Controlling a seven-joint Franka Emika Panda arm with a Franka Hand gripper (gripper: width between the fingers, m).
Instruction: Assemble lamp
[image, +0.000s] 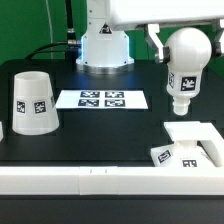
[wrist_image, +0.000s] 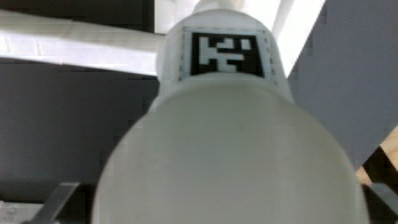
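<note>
Shade stands far left on the counter, wide end down, well apart from the rest. Marker board lies mid-scene, flat. To the right, the hand pinches the bulb at the globe, clear of the counter, with a dark finger on either side. Bulb's long axis is near upright, neck down; the wrist view looks along it. Base sits near right by the white rail, below the neck. Judgement: next move is a descent, neck to base; depth offset unreadable.
</note>
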